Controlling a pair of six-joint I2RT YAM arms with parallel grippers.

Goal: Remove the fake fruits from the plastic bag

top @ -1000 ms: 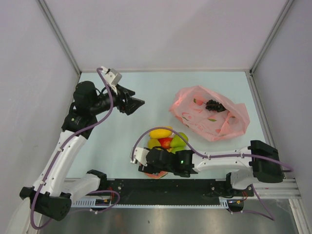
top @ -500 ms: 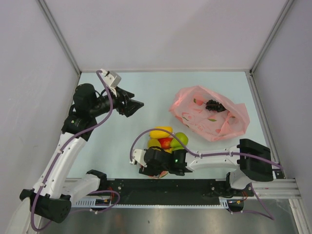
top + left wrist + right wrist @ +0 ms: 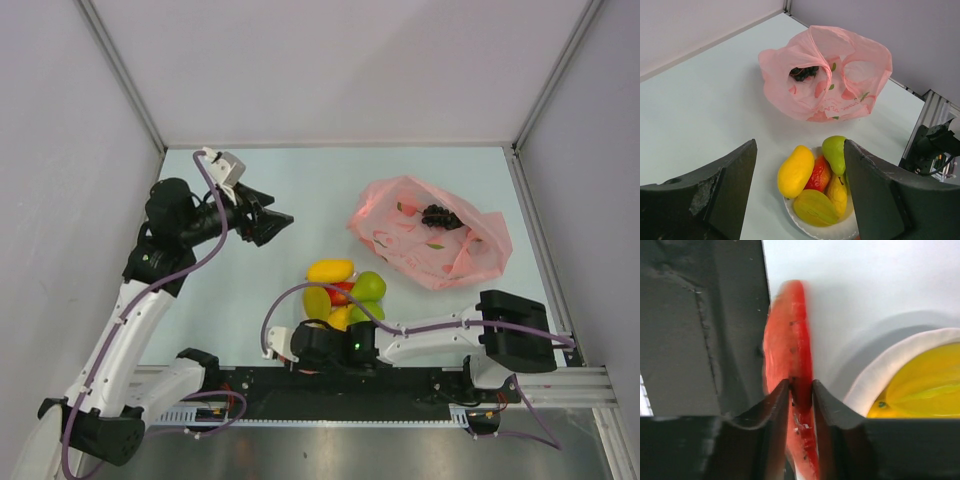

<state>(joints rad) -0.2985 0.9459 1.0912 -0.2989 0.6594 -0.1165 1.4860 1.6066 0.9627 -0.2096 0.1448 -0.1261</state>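
The bowl (image 3: 872, 377) holds most fruits (image 3: 331, 270); the grape bunch (image 3: 438, 215) sits inside the plastic bag (image 3: 400, 250). The right gripper (image 3: 801, 390) has its jaws clamped on the watermelon slice (image 3: 787, 340); the left gripper (image 3: 278, 220) has its jaws apart.

White round bowl (image 3: 875, 377) at the pale worktop's (image 3: 240, 280) near middle, yellow-orange plastic mango (image 3: 329, 270) and green plastic pear (image 3: 371, 286) in it, crinkly pink plastic bag (image 3: 400, 245) behind-right, dark purple grape bunch (image 3: 438, 215) inside, red plastic watermelon slice (image 3: 789, 340) beside the bowl, between the fingers of the right tool (image 3: 801, 390)

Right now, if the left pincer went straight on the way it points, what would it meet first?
Likely the yellow-orange mango in the white bowl, though depth is unclear.
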